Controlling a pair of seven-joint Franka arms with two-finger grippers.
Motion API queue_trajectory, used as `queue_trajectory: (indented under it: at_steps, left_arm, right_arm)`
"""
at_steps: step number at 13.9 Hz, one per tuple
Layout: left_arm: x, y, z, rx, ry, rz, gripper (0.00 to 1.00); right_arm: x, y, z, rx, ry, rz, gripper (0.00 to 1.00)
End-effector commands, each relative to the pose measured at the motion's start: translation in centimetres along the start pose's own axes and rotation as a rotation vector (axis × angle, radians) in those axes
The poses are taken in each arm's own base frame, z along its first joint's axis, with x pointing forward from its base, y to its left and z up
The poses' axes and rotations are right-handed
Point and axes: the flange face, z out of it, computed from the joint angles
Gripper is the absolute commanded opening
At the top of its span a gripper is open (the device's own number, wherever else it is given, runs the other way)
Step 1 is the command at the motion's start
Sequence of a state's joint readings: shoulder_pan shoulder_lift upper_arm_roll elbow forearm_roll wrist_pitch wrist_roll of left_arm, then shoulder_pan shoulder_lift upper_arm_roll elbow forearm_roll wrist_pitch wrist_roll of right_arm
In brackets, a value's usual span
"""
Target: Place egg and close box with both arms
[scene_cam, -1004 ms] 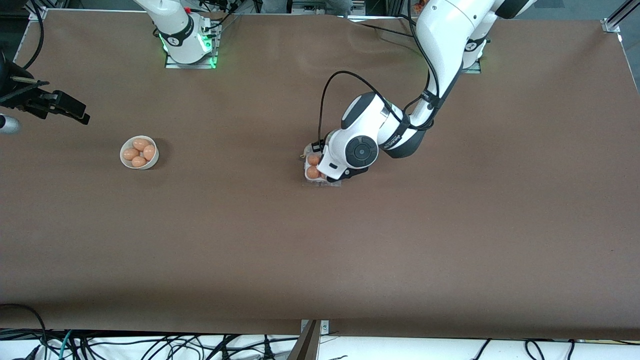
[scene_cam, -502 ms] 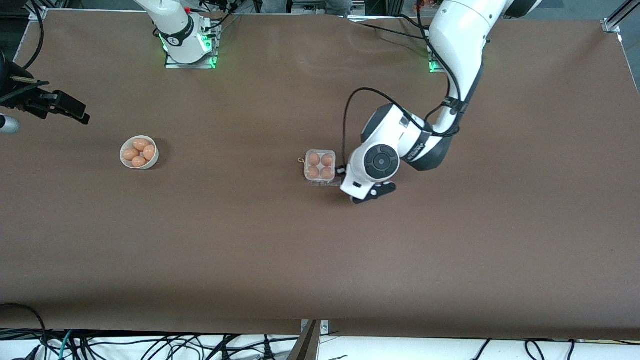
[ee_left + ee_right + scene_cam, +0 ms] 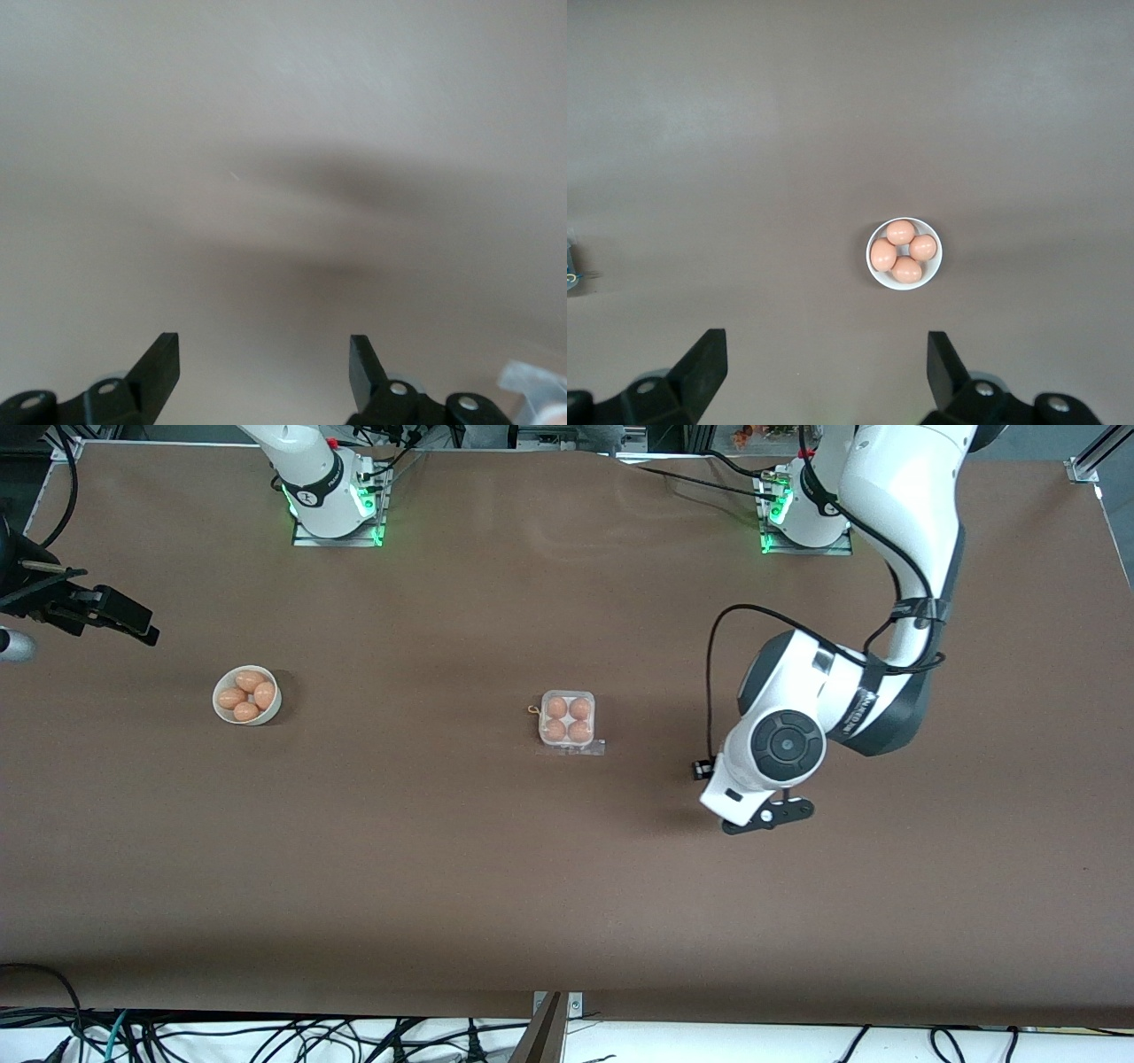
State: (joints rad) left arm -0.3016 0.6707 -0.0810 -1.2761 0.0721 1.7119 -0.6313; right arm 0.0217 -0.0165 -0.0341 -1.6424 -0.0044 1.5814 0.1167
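Note:
The box (image 3: 567, 721) sits in the middle of the table, a small white tray holding several brown eggs, and its clear lid appears to lie down over them. My left gripper (image 3: 767, 815) hangs over bare table, apart from the box toward the left arm's end. In the left wrist view it (image 3: 263, 341) is open and empty, with blurred table below and a corner of the box at the lower right edge. My right gripper (image 3: 97, 613) is held high at the right arm's end of the table. In the right wrist view it (image 3: 824, 336) is open and empty, with the egg bowl far below.
A round white bowl (image 3: 247, 695) with several brown eggs stands toward the right arm's end; it also shows in the right wrist view (image 3: 904, 253). The arm bases (image 3: 332, 500) stand along the table's edge farthest from the front camera. Cables hang past the edge nearest it.
My left arm has swung off the box toward the left arm's end, uncovering the box. The box, the bowl and the right gripper have not moved.

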Motion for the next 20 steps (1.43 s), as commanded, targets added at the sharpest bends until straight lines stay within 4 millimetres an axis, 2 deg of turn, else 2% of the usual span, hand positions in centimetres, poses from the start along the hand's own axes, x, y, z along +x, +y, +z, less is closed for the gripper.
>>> queue_trajectory:
  at_steps: [1, 2, 5, 6, 8, 11, 12, 15, 17, 20]
  left_arm:
    - [2.5, -6.3, -3.4, -0.082, -0.002, 0.044, 0.87]
    - [3.1, -7.5, -3.6, -0.089, 0.000, 0.037, 0.87]
    - [3.7, -8.7, -3.7, -0.088, 0.003, 0.017, 0.88]
    - [4.3, -9.7, -4.1, -0.087, 0.015, 0.005, 0.89]
    - [5.0, -12.2, -6.7, -0.105, 0.061, 0.022, 0.91]
    - [5.5, -18.7, -10.4, -0.064, 0.137, 0.148, 0.93]
    - [5.3, -20.4, -11.0, -0.049, 0.147, 0.173, 0.95]
    - [3.9, -25.0, -14.6, -0.032, 0.201, 0.171, 0.99]
    - [1.7, -26.6, -16.3, -0.044, 0.215, 0.157, 0.99]
    - [-1.7, -27.7, -18.4, -0.051, 0.237, 0.157, 0.98]
  right_arm:
    - [-0.3, 0.0, -0.2, 0.014, 0.000, 0.009, 1.00]
    - [-0.3, 0.0, -0.2, 0.014, 0.000, 0.009, 1.00]
    - [-0.4, -0.2, -0.2, 0.014, 0.000, 0.006, 1.00]
    - [-0.3, -0.1, -0.2, 0.014, 0.000, 0.007, 1.00]
    - [-0.3, -0.1, -0.2, 0.014, 0.000, 0.008, 1.00]
    - [-0.4, -0.2, -0.2, 0.014, 0.000, 0.006, 1.00]
    - [-0.3, -0.1, -0.2, 0.014, 0.000, 0.007, 1.00]
    - [-0.3, -0.1, -0.2, 0.014, 0.000, 0.007, 1.00]
    - [-0.3, -0.1, -0.3, 0.014, 0.001, 0.008, 1.00]
    - [-0.3, 0.0, -0.3, 0.014, 0.003, 0.009, 1.00]
